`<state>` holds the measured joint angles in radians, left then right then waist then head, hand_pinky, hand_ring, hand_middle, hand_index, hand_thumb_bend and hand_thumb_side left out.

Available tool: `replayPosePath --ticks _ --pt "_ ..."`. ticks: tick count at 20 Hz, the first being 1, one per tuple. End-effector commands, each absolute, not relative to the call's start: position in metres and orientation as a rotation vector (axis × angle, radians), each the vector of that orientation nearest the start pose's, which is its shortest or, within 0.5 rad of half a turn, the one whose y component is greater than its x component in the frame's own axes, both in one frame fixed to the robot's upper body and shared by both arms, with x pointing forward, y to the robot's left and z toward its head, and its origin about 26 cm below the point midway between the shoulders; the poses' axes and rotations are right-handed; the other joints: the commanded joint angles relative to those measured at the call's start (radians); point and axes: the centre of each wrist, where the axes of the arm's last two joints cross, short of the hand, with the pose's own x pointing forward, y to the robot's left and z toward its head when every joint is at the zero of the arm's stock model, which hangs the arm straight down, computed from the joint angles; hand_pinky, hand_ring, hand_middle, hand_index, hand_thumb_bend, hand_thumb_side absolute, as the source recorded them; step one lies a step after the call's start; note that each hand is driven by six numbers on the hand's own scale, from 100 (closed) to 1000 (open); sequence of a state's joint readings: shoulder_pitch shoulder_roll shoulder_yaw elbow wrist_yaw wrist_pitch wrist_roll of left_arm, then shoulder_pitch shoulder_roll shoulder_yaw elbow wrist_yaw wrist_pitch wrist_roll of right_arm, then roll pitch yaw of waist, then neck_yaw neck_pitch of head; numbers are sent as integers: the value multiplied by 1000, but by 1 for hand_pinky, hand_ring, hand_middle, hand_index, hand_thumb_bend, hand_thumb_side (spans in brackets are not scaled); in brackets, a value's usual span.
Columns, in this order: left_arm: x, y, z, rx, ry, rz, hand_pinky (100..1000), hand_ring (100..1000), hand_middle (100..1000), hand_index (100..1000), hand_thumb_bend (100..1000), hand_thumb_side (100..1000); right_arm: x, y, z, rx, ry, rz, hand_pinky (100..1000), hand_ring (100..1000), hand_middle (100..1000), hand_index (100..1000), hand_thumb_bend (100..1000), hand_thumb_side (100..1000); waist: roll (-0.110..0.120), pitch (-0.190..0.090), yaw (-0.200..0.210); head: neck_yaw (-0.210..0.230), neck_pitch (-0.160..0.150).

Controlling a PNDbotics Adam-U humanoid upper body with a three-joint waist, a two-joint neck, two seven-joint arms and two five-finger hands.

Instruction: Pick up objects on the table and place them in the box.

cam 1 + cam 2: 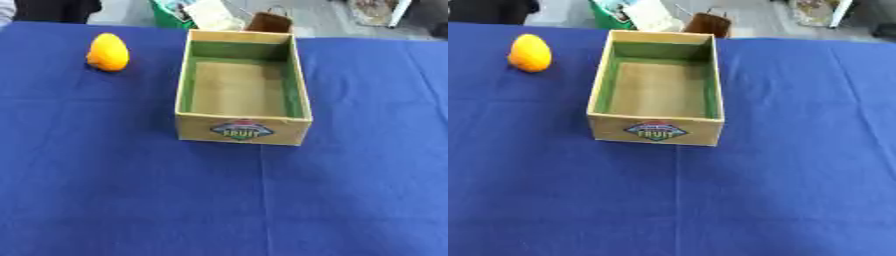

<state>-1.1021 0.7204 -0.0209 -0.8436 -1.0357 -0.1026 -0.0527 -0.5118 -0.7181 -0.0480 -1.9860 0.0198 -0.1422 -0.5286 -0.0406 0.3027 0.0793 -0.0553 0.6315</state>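
Neither of my hands shows in either eye's view, so I cannot tell whether their fingers are spread, curled or closed on anything. What lies before me is a blue cloth (pixel 105 190) covering the whole table, with a faint crease running toward me from under the box. The box (pixel 242 129) sits a little beyond the middle, its long side running away from me — an open rectangular tray of tan wood with green inner walls and a bare tan floor, holding nothing. Its near end wall carries a diamond-shaped label (pixel 656 131) with the word FRUIT. To the far left, well apart from the box, an orange-yellow fruit (pixel 108 52) rests on the cloth; it is egg-shaped, lying on its side, and it throws a small shadow to its lower left. It touches nothing but the cloth. Beyond the table's far edge, on the floor, I see a green container (pixel 608 15) with light papers in it and, just right of that, a small brown bag (pixel 269 22) — both off the table and behind the box's far end.
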Motion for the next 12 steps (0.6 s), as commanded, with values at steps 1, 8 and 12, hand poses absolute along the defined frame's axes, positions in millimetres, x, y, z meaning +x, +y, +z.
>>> replayPosePath --ticks 1,8,12 --pt "465 399 317 1550 -1383 -1129 788 776 729 831 680 1000 295 -300 320 808 3312 -142 792 801 776 838 100 1000 1 -17 -3 -6 -14" --pt "473 394 298 1465 -1289 -1205 797 802 829 901 760 965 295 -299 318 804 3322 -144 794 799 774 837 100 1000 -1 -15 -7 -33 -28" --pt "475 391 298 1382 -1269 -1248 810 813 841 904 725 892 295 -300 318 808 3324 -147 795 798 773 837 100 1000 0 -13 -9 -35 -26"
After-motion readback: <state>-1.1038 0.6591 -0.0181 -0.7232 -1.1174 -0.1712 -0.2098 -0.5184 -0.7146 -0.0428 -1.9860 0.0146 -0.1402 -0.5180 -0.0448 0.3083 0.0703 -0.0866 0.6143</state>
